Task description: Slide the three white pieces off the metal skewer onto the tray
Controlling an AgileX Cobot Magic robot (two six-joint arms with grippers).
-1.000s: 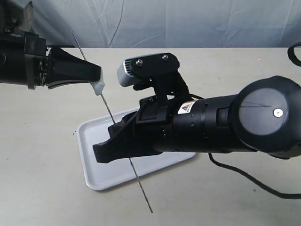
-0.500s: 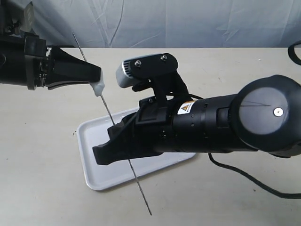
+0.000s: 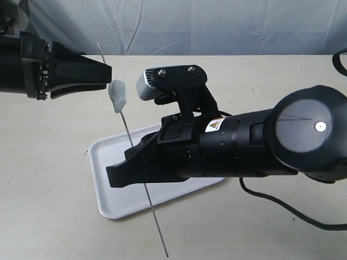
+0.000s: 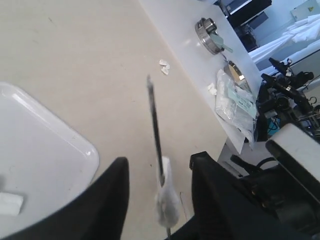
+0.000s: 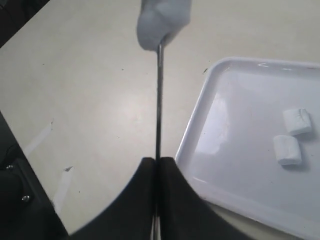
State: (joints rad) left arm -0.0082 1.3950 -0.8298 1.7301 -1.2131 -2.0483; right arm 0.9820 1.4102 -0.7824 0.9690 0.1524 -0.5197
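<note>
- While the right hand (image 5: 158, 161) pinched the thin, straight metal skewer (image 5: 159, 100), that rod slanted above the glossy white tray (image 3: 105, 157).
- The left hand (image 3: 107, 77) was spread, its fingers apart from the soft white piece (image 3: 117, 95) threaded on the skewer between them.
- Two more white chunks (image 5: 296, 121) (image 5: 288, 150) lay close together on the tray.
- Bare beige surface (image 3: 54, 216) lay open beyond the tray's low rounded rim.

This looks like a robotics lab. A plain beige counter (image 3: 49, 179) stands before a creased pale cloth backdrop (image 3: 227, 24), with black equipment stands (image 4: 287, 87) and bagged parts (image 4: 235, 100) beyond its edge.
</note>
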